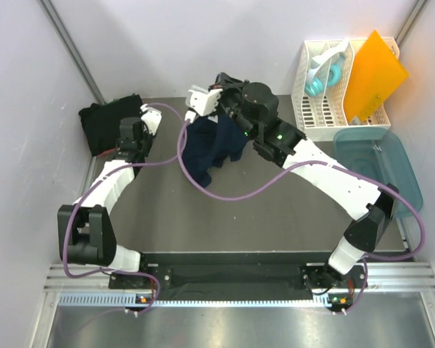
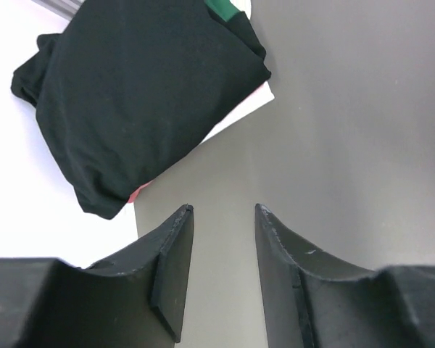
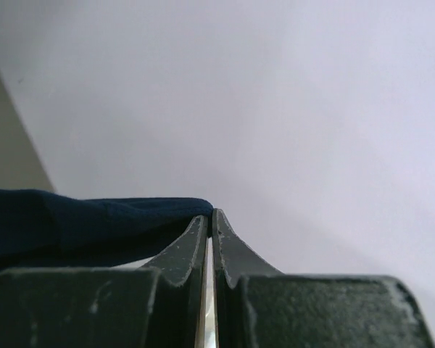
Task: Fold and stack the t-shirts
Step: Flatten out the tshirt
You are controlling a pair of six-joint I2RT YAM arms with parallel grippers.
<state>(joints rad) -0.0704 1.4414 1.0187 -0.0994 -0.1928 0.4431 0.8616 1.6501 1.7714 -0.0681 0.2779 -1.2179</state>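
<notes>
Navy shirt (image 1: 210, 148) hangs bunched over the back middle of the table (image 1: 275, 217), one edge pinched in the closed right gripper (image 3: 212, 214), probably held high so it drops open; folded stack (image 2: 145, 94) sits at the back-left corner, overhanging the table's edge; left gripper (image 2: 221, 210) hovers just beside it, half-parted and empty; bare tabletop in front leaves room for spreading.

I see the right gripper (image 1: 221, 80) raised at the back of the table (image 1: 275, 210), the navy t-shirt (image 1: 210, 148) hanging bunched beneath it. I can't tell whether its lower tip touches down. Far-left corner: the left gripper (image 1: 130, 130) just beside the black t-shirt stack (image 1: 105, 123). Far right: white slotted rack (image 1: 322, 112) holding an orange sheet (image 1: 373, 72), with the teal tub (image 1: 391, 167) nearer me.
</notes>
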